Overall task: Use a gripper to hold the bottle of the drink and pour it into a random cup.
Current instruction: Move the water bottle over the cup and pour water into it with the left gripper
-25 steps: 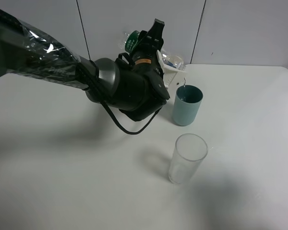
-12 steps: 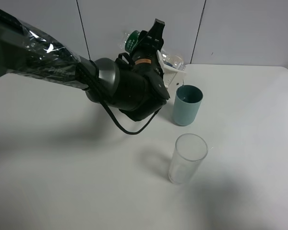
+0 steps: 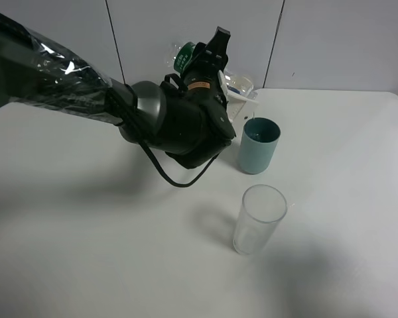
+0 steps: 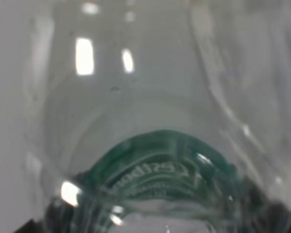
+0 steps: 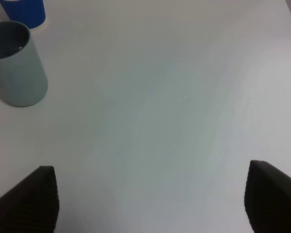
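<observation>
My left gripper (image 3: 215, 66) is shut on the bottle of the drink (image 3: 184, 56), which it holds on its side above the table. The green label points to the back left. The bottle's clear neck end (image 3: 240, 85) hangs just above and behind the grey-teal cup (image 3: 259, 146). In the left wrist view the bottle (image 4: 155, 97) fills the picture, its green label (image 4: 160, 165) close to the lens. My right gripper (image 5: 150, 167) is open and empty over bare table, with the cup (image 5: 17, 65) off to one side.
A clear glass (image 3: 259, 218) stands in front of the cup, nearer the table's front. A blue-banded cup (image 5: 24, 10) sits just beyond the grey-teal cup in the right wrist view. The plastic-wrapped left arm (image 3: 53, 73) reaches in from the left.
The left gripper has rolled slightly and the bottle's neck has lifted a little. The thin dark trickle above the cup a second ago no longer shows.
</observation>
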Robot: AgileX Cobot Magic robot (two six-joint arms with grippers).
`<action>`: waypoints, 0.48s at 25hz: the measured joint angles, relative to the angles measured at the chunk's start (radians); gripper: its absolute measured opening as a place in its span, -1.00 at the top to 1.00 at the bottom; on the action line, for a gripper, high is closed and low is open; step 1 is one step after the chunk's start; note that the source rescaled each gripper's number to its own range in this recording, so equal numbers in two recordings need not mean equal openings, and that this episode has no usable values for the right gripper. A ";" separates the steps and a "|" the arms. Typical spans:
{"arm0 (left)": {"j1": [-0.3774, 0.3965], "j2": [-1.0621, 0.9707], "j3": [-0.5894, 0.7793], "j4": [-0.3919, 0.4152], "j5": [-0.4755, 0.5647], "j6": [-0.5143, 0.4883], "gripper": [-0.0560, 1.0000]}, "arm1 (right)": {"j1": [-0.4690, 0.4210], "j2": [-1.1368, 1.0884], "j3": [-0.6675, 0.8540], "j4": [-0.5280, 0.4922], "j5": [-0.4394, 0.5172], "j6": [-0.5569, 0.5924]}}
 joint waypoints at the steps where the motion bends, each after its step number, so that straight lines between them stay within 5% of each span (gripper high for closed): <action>1: -0.002 0.000 0.000 0.000 0.000 0.008 0.88 | 0.000 0.000 0.000 0.000 0.000 0.000; 12: -0.010 0.000 0.000 0.016 -0.026 0.049 0.88 | 0.000 0.000 0.000 0.000 0.000 0.000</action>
